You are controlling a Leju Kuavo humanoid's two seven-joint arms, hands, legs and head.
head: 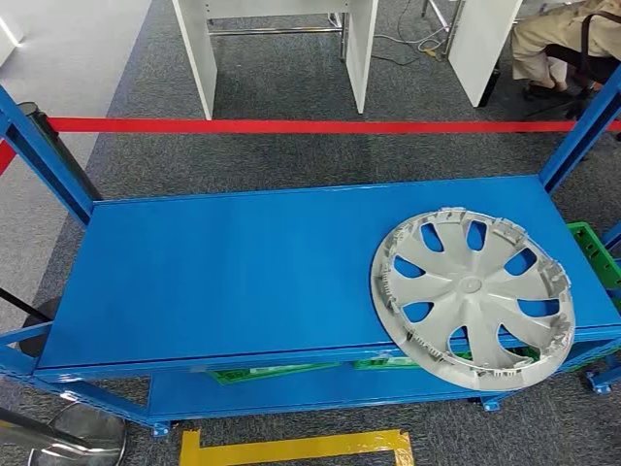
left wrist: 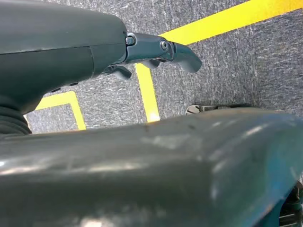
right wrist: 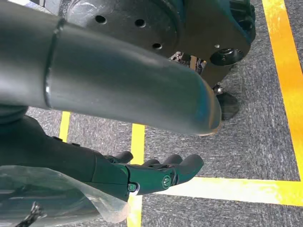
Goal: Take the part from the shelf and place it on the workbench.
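Yellow tape point(head: 297, 449) on the grey carpet point(head: 293, 155) sits closest in the head view, a strip along the near edge just in front of the blue shelf point(head: 242, 272). On the shelf's top deck, over at the right end, lies a silver hubcap point(head: 473, 296), flat with its ribbed inner side facing up, and its near rim hangs a bit past the front edge of the deck. So the part is on the shelf and nothing is touching it. Underneath, on the lower level, you can make out bits of green crate point(head: 275, 370), plus another green piece point(head: 597, 254) poking out at the far right. A red strap point(head: 308, 125) runs left to right behind the shelf, white furniture legs point(head: 198, 53) stand further back, and a person point(head: 564, 44) is sitting in the far right corner.

The wrist cameras give you what the head view doesn't, the hands themselves. The left hand point(left wrist: 157, 52) hangs down over the carpet and more yellow floor lines point(left wrist: 146, 92), fingers stretched out fairly straight and loosely apart, holding nothing. The right hand point(right wrist: 157, 172) is the same story: fingers point(right wrist: 189, 163) extended, empty, above a crossing of yellow lines point(right wrist: 137, 137). Some clear plastic wrap point(right wrist: 53, 189) bunches around that wrist.
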